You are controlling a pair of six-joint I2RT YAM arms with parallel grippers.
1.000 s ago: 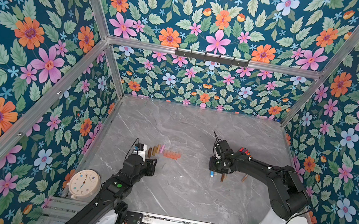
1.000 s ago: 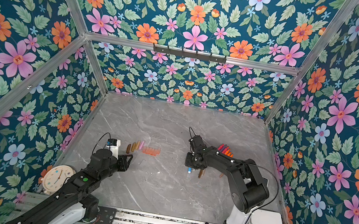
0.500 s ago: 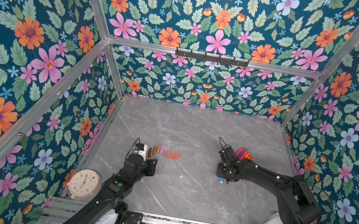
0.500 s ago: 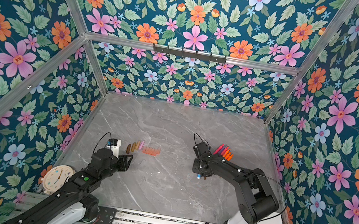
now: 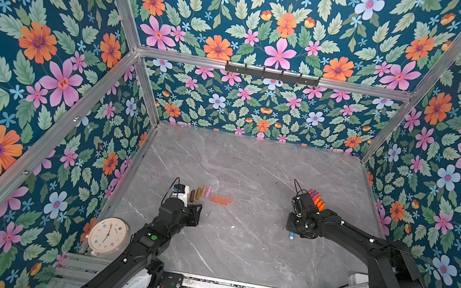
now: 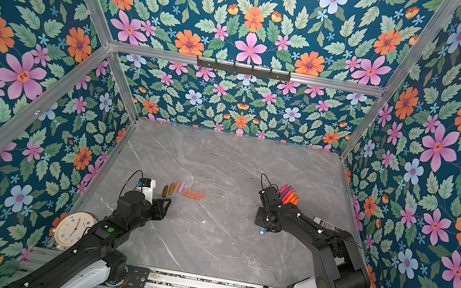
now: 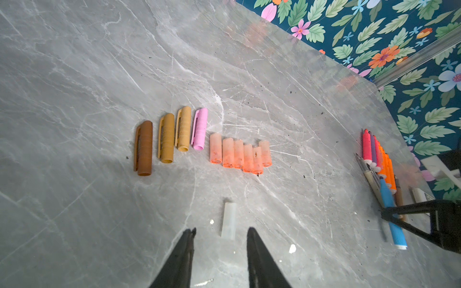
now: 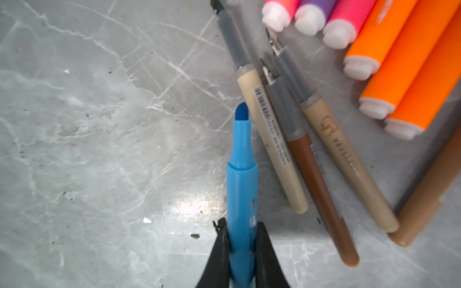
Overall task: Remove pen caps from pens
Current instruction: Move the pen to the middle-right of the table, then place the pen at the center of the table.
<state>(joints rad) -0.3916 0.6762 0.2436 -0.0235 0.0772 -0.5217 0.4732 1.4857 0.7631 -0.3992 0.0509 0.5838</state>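
Ten pen caps (image 7: 215,149) lie lined up before the left gripper (image 7: 220,230), half open and empty near a clear cap (image 7: 229,219), while the right gripper (image 8: 240,223) clamps an uncapped blue pen (image 8: 242,162) beside the bared pens (image 8: 341,154), seemingly to add it there.

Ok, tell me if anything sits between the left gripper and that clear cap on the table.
Nothing visible does. The clear cap lies on bare table straight ahead of the open left gripper, its near end about level with the fingertips. The row of orange caps lies beyond it, out of the path.
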